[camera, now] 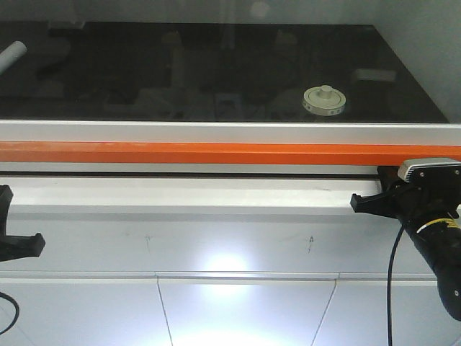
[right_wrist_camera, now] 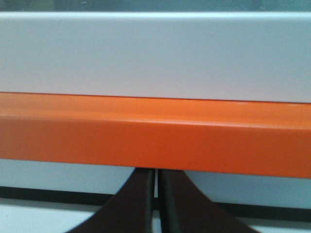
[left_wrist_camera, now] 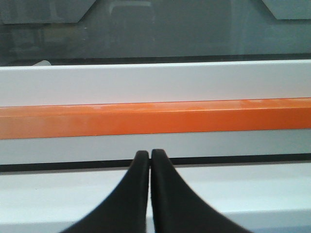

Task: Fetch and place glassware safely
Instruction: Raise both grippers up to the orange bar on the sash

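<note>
The fetch has not begun, as far as you can see. The glass jar (camera: pixel 325 101) sits untouched on the dark, glossy worktop (camera: pixel 216 50), right of centre and close to the front edge. It is a small, squat piece with a round cream-white lid (camera: pixel 325 96) that has a central knob and small marks around its rim; the clear body below the lid is hard to make out. Reflections across the dark surface suggest a glass pane lies between you and the jar, though this cannot be confirmed. In front of the jar runs a pale, brushed-metal rail (camera: pixel 216 131), then a smooth, bright orange bar (camera: pixel 216 152), then a white ledge (camera: pixel 180 193). Your left gripper (left_wrist_camera: pixel 149 156) waits low at the left edge of the front view, its curved black jaws pressed together and holding nothing. Your right gripper (right_wrist_camera: pixel 156 174) is level with the white ledge at the right, just under the orange bar, its jaws all but touching with only a sliver of gap, also empty. A white cylindrical tube (camera: pixel 12 55) lies at the far left of the worktop, well apart from the jar. Reaching, grasping, lifting and setting down all remain to be done.
</note>
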Controlling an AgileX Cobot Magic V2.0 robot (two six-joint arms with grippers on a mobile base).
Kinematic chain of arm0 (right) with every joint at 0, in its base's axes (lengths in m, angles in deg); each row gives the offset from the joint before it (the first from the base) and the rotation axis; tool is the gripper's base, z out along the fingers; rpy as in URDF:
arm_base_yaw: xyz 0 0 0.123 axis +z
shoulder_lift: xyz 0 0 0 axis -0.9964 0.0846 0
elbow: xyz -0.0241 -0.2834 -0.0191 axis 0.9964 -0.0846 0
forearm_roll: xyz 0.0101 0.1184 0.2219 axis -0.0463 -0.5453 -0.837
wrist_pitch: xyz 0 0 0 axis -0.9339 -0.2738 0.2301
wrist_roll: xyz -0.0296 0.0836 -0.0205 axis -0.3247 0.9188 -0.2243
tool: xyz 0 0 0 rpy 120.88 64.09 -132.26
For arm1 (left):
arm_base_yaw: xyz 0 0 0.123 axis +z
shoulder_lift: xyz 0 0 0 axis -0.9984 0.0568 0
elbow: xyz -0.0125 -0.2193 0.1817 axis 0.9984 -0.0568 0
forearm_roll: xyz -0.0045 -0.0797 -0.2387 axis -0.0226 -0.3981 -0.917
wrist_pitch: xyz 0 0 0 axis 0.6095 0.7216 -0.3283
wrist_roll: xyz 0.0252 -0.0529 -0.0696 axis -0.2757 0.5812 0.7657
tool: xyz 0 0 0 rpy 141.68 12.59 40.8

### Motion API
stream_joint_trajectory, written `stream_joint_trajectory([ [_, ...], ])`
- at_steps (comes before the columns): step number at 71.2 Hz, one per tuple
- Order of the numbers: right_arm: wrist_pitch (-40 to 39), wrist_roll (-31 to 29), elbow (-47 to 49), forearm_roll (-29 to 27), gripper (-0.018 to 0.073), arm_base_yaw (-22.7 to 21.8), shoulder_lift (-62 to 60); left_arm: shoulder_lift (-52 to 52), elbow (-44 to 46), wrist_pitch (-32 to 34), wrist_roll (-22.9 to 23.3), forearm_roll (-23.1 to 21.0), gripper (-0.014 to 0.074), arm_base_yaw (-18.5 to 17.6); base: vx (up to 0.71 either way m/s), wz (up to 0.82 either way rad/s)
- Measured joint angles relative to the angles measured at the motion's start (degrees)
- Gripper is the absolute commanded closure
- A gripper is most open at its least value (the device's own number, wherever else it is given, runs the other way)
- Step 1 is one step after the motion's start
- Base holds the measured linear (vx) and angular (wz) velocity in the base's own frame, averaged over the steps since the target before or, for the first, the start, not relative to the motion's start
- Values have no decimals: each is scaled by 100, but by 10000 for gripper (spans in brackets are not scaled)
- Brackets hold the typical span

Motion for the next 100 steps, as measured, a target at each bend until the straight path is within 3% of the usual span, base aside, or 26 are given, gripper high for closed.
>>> stream_joint_trajectory([
  [35, 6, 3, 7, 0, 563, 0, 0, 0, 20, -16, 0, 0, 597, 0, 0, 0],
  [61, 6, 3, 7, -4, 563, 0, 0, 259, 762, -820, -165, 52, 597, 0, 0, 0],
  [100, 6, 3, 7, -6, 563, 0, 0, 1863, 1421, -234, -192, 202, 597, 0, 0, 0],
])
